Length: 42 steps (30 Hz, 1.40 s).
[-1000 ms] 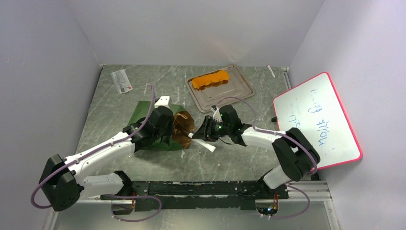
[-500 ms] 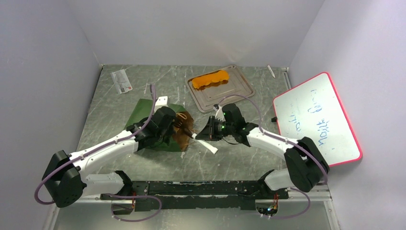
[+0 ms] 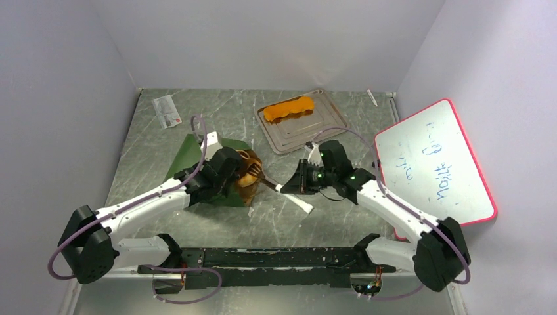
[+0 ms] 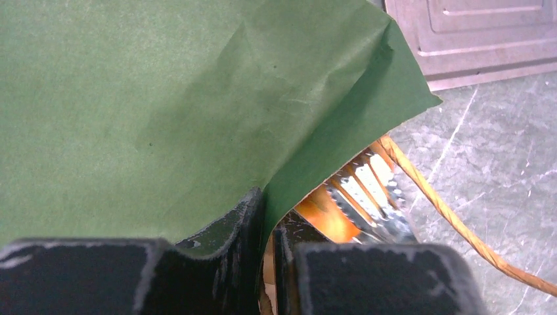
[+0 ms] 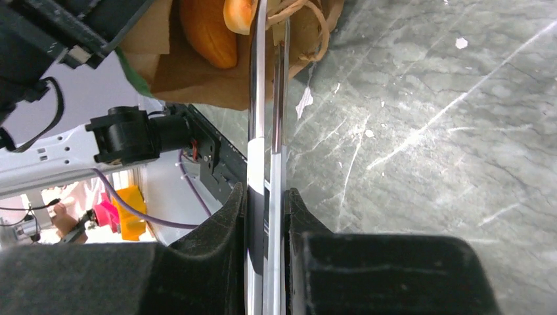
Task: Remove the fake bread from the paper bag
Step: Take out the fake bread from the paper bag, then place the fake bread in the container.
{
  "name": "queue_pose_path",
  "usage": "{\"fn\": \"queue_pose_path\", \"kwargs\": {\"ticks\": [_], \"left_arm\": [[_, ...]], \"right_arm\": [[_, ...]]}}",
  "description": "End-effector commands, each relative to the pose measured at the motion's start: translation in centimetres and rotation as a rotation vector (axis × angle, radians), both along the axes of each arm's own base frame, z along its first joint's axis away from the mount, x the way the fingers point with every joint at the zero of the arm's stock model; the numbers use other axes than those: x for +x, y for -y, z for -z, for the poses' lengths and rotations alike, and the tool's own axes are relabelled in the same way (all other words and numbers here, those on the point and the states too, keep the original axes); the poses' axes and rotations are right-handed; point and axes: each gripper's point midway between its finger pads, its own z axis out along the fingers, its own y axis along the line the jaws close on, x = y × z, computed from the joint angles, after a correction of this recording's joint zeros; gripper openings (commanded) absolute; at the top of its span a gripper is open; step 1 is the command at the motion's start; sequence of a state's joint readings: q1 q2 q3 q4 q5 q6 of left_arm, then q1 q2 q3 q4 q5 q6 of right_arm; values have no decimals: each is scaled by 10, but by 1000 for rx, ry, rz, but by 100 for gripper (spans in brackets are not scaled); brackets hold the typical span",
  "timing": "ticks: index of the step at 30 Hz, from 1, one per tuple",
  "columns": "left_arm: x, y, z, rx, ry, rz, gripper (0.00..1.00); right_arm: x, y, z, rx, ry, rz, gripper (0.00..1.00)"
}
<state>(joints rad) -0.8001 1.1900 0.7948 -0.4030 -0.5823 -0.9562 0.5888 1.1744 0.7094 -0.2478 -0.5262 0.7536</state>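
The dark green paper bag (image 3: 197,154) lies on its side, mouth facing right. My left gripper (image 3: 231,177) is shut on the bag's upper edge (image 4: 164,98), green paper pinched between its jaws (image 4: 268,243). My right gripper (image 3: 295,187) (image 5: 266,216) is shut on white-handled metal tongs (image 3: 289,193) (image 5: 266,98). The tong tips (image 4: 368,193) close on a golden bread piece (image 3: 249,174) (image 5: 238,13) at the bag's mouth. A second orange piece (image 5: 207,29) lies beside it on the brown inside. A long orange loaf (image 3: 289,108) rests on the grey tray (image 3: 325,125).
A red-framed whiteboard (image 3: 433,164) leans at the right wall. A small card (image 3: 167,110) lies at the back left and a pen (image 3: 372,97) at the back right. The bag's tan cord handle (image 4: 446,210) trails onto the table.
The right arm has drawn back to the right and its jaws have squeezed the tongs together. The tong tips now sit at the bag's mouth on a bread piece. The left gripper kept hold of the bag's edge.
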Motion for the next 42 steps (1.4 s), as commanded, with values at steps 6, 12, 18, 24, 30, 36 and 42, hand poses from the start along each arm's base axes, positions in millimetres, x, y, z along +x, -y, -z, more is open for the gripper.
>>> {"fn": "queue_pose_path", "kwargs": {"ticks": [6, 12, 18, 24, 30, 36, 42], "left_arm": [[-12, -34, 29, 36, -56, -185, 7], [-11, -40, 32, 56, -64, -196, 7], [-4, -47, 25, 67, -49, -192, 7], [1, -47, 18, 66, -31, -141, 7], [2, -43, 16, 84, -35, -74, 7], [2, -42, 14, 68, -33, -41, 7], [-1, -44, 19, 61, -45, -26, 7]], "right_arm": [[1, 30, -51, 7, 102, 56, 0], [8, 51, -74, -20, 147, 148, 0], [20, 68, -93, -53, 199, 245, 0], [74, 94, -98, -125, 269, 413, 0], [148, 121, -99, -117, 315, 541, 0], [212, 143, -75, -79, 288, 618, 0], [258, 160, -41, -88, 274, 662, 0]]}}
